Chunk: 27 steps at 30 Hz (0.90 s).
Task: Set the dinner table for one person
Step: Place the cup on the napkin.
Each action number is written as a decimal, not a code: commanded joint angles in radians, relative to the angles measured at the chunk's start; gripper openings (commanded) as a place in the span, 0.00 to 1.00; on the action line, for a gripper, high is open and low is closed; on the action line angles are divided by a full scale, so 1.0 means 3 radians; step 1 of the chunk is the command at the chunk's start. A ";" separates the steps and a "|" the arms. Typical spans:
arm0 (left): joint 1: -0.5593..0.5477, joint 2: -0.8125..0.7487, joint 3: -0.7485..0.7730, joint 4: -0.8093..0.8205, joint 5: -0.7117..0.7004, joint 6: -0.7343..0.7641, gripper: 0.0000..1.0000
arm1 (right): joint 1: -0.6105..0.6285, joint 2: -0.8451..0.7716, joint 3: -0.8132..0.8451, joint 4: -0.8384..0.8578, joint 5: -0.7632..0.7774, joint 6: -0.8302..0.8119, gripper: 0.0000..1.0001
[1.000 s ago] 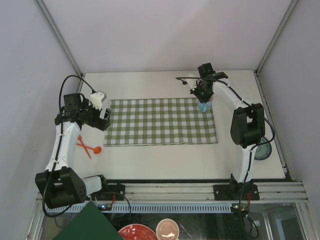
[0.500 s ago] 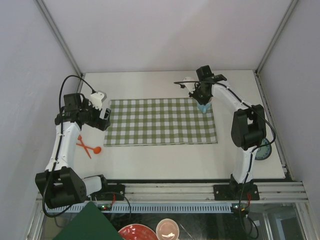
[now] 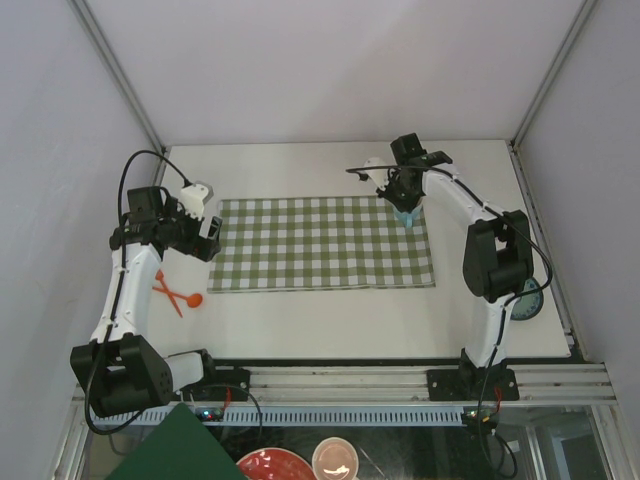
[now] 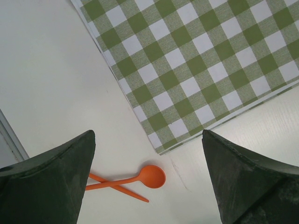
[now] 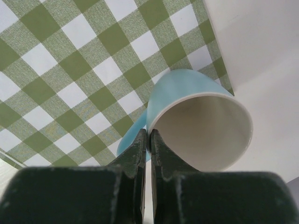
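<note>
A light-blue mug [image 5: 184, 88] with a white inside hangs over the far right corner of the green-and-white checked cloth [image 3: 320, 245]. My right gripper [image 5: 149, 137] is shut on the mug's rim, one finger inside and one outside. From above, the mug [image 3: 405, 217] sits under the right gripper [image 3: 404, 196]; whether it touches the cloth I cannot tell. My left gripper [image 4: 148, 135] stands open above the cloth's near left corner, holding nothing. An orange spoon [image 4: 152, 177] lies crossed over another orange utensil [image 4: 122, 191] on the dinner table [image 3: 300, 170].
A dark round dish [image 3: 526, 298] lies at the table's right edge, partly behind the right arm. Off the table, below the front rail, are a red bowl [image 3: 270, 466], a pale bowl [image 3: 336, 458] and a green board [image 3: 180, 450]. Grey walls close in three sides.
My right gripper has shifted slightly toward the near side with the mug over the cloth's far right corner. The left arm has not moved.
</note>
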 commanded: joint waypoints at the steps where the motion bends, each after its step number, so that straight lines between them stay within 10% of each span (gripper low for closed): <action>1: 0.0028 -0.0051 -0.0067 0.0058 0.0006 0.0060 1.00 | -0.0029 -0.0230 -0.0058 0.0030 0.0012 -0.0040 0.00; 12: 0.0028 -0.0013 -0.0082 0.0068 -0.0004 0.0074 1.00 | -0.0146 -0.0430 -0.0100 0.0207 0.0134 0.0042 0.46; 27: 0.0046 -0.0054 -0.0077 0.0063 0.0047 0.0080 1.00 | -0.0925 -0.1076 -0.0037 -0.0170 -0.0016 0.0752 0.53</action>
